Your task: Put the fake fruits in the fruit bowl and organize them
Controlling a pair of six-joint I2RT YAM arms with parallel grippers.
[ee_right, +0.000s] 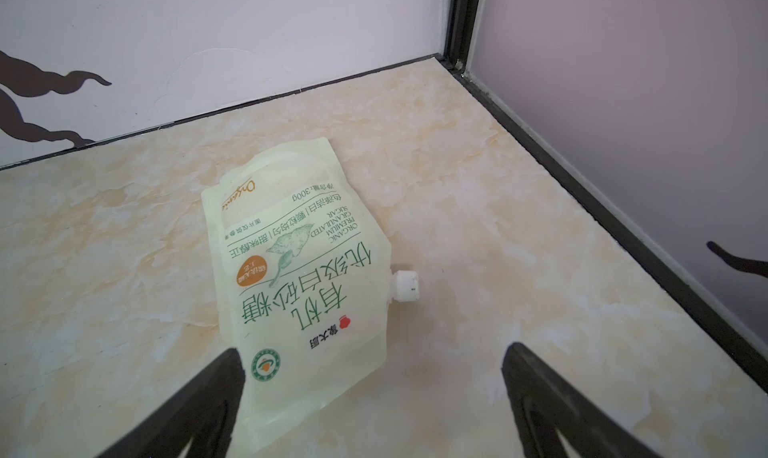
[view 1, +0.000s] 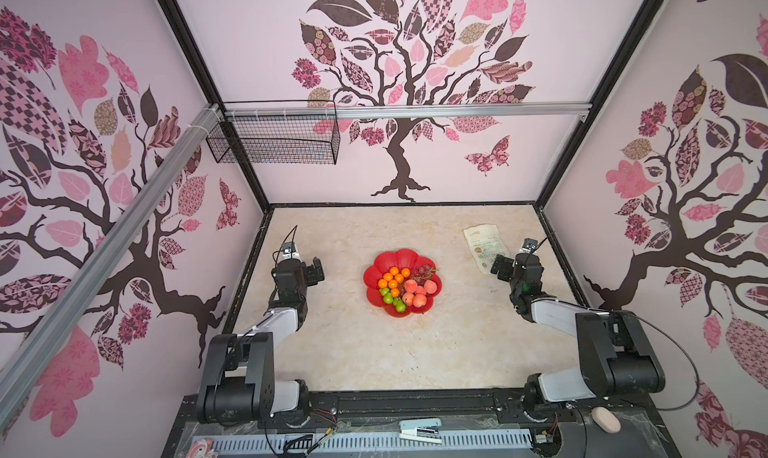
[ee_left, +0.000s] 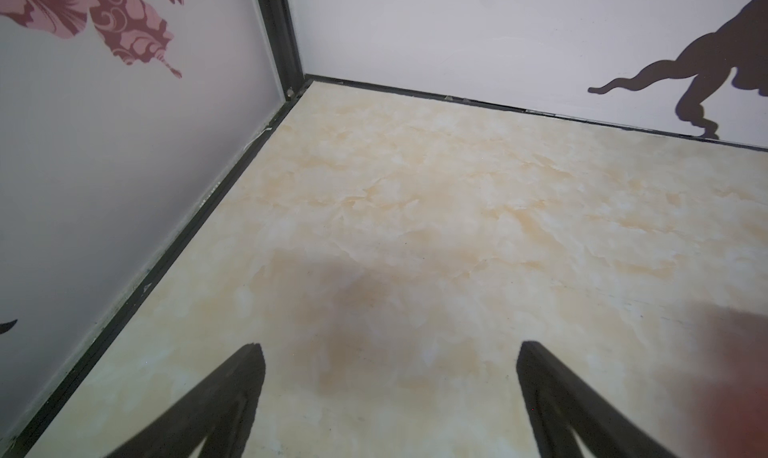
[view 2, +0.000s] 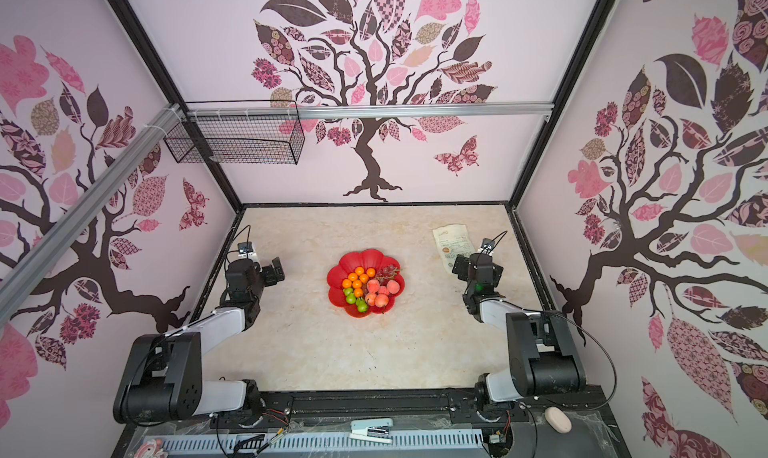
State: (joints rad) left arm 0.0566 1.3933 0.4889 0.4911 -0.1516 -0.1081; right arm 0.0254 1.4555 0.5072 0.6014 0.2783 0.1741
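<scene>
left gripper (ee_left: pixel 388 348), right gripper (ee_right: pixel 374 348) agape; one fruit bowl (view 1: pixel 388 260), one grape bunch (view 1: pixel 424 271).

Red fruit bowl (view 1: pixel 384 265); orange, green, pink fake fruits (view 1: pixel 405 287); marbled cream table (view 1: pixel 353 352).

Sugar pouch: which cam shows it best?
Right wrist view: the sugar pouch sits mid-frame, print readable, white cap clear. In both top views it is small, its near end behind the right gripper. The left wrist view shows only table and walls.

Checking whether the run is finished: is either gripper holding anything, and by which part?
Nothing is held. The left gripper and right gripper both stand open and empty; the fake fruits lie in the fruit bowl.
</scene>
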